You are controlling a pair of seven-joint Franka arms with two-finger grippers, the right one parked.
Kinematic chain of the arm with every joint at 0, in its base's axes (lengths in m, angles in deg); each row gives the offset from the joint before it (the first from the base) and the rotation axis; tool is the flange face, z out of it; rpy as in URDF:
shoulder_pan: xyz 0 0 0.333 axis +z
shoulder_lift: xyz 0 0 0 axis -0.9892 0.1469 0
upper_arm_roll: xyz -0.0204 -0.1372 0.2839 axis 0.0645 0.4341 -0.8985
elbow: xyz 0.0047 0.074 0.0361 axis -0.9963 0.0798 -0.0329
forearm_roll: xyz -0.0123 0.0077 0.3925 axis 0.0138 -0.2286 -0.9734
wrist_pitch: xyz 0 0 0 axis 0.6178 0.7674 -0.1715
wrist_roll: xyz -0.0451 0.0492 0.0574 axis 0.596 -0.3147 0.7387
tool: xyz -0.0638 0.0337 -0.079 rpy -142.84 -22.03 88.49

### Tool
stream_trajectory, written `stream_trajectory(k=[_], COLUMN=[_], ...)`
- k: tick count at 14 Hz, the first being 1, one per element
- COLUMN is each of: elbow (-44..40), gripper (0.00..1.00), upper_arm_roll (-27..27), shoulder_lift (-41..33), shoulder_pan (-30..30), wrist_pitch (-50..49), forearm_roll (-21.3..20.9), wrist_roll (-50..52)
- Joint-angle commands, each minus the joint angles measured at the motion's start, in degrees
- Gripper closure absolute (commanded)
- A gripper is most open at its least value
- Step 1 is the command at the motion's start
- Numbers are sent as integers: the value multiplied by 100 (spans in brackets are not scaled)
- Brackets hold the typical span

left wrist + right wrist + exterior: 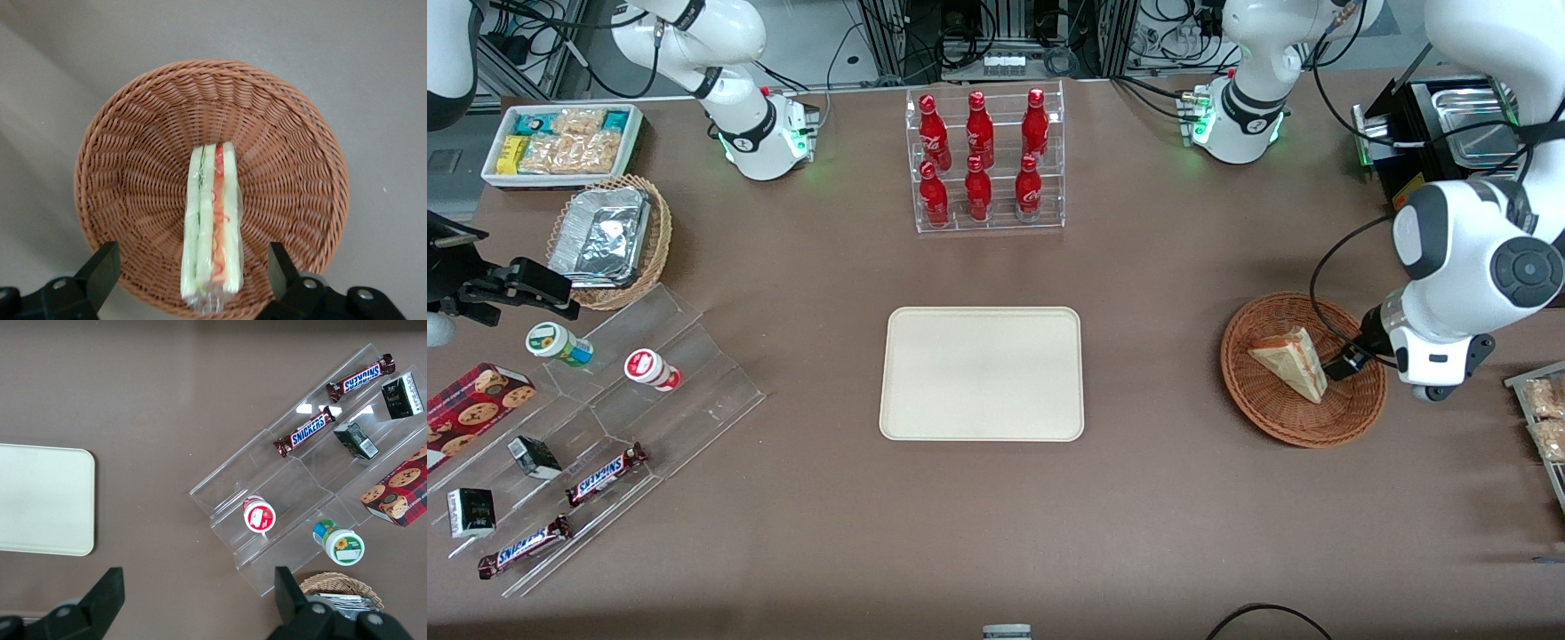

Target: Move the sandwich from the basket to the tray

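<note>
The sandwich (1292, 360) (212, 220), a wrapped white-bread wedge with orange and green filling, lies in the reddish-brown wicker basket (1272, 413) (133, 167) toward the working arm's end of the table. My left gripper (1343, 364) (190, 257) hovers over the sandwich in the basket. It is open, with one black finger on each side of the wedge and a gap between each finger and the bread. The cream tray (983, 373) (40, 500) lies flat at the table's middle with nothing on it.
A clear rack of red bottles (985, 160) stands farther from the front camera than the tray. Toward the parked arm's end are a stepped acrylic stand with snacks (605, 418), a tan wicker basket with a foil container (609, 240) and a white bin (560, 142). A rack of packets (1543, 418) sits beside the basket.
</note>
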Motion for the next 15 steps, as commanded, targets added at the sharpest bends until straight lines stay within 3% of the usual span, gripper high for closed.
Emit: stream_trajectory(k=[1,10,14,15], elbow=[49,199,225,260], gripper=[2,2,10,18], upper_arm_roll=[40,49,75,75], shoulder_lift=[389,1023,1041,1041], shoulder_pan=[26,-9,-79,-79], wrist_pitch=[313,683,648,630], forearm_roll=[-89,157,210,210], wrist_roll=[303,461,453,435])
